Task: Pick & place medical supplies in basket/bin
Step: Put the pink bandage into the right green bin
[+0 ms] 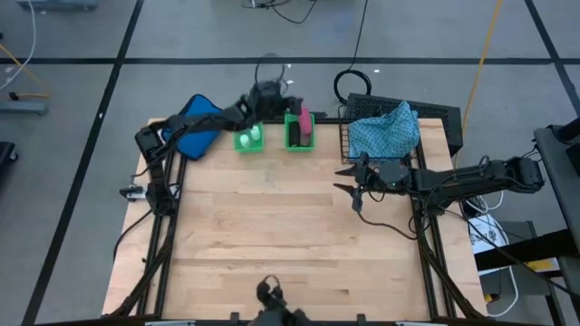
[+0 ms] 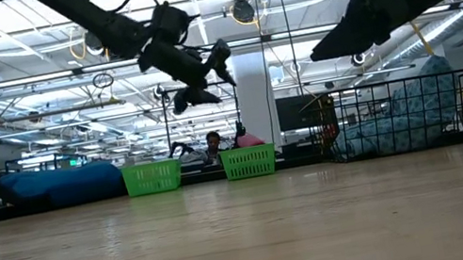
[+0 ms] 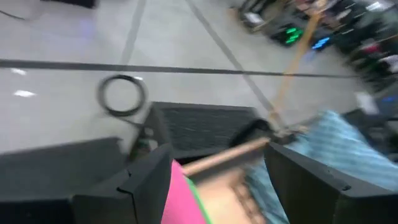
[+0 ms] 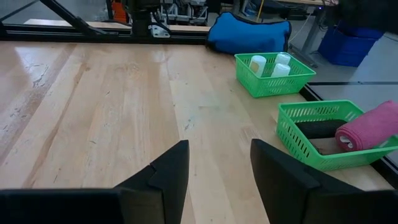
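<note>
My left gripper hangs open high over the far edge, above the two green bins; in its wrist view the gripper frames the pink roll below, blurred. The pink roll lies on the black roll and the brown roll in the right-hand bin. Three white bottles stand in the other bin. The patterned cloth lies heaped in the wire basket. My right gripper is open above bare table, near the basket's near-left corner.
A solid blue pouch lies at the far left corner beside the bottle bin. The bins and basket line the table's far edge; the wooden table stretches free toward its near edge. A coiled cable lies on the floor beyond.
</note>
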### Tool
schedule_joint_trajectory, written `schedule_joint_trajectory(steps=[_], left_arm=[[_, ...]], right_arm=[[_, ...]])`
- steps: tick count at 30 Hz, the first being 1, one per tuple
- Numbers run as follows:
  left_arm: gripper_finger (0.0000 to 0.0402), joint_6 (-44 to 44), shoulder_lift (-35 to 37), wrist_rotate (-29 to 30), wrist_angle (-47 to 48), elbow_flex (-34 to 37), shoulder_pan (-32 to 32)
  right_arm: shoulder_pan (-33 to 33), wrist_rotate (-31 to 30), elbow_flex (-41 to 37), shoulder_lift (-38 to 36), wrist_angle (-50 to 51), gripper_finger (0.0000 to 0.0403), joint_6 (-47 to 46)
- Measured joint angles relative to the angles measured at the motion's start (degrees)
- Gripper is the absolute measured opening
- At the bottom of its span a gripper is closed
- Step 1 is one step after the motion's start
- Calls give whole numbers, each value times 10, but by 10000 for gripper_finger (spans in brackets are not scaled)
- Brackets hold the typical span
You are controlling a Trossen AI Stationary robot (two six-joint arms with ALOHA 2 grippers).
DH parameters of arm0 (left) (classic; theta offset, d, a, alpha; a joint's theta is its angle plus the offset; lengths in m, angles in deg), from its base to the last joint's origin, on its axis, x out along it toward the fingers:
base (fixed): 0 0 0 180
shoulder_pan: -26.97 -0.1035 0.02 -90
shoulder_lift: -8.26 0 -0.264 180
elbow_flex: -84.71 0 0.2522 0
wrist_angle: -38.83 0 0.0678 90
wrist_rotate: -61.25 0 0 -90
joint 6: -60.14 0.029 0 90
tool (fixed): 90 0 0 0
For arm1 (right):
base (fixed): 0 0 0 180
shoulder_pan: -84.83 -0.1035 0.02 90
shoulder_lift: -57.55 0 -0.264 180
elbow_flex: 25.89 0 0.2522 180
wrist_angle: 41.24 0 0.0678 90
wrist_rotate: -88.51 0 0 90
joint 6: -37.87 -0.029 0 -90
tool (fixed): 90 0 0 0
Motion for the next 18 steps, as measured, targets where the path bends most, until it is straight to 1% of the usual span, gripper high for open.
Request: schedule_joint_trajectory(steps=[3, 5, 9, 14, 18], left_arm=[[264, 47, -21, 18, 98, -77, -11], [264, 70, -39, 33, 126, -113, -11], [264, 71, -73, 26, 127, -151, -14], [264, 64, -126, 30, 123, -170, -14], [264, 34, -165, 22, 124, -191, -16]], right_arm=[[0, 0, 0, 0, -2, 160, 0], [0, -1, 0, 0, -2, 160, 1], [1, -1, 0, 0, -4, 160, 2], [1, -2, 0, 0, -6, 160, 1], [1, -2, 0, 0, -6, 160, 1]])
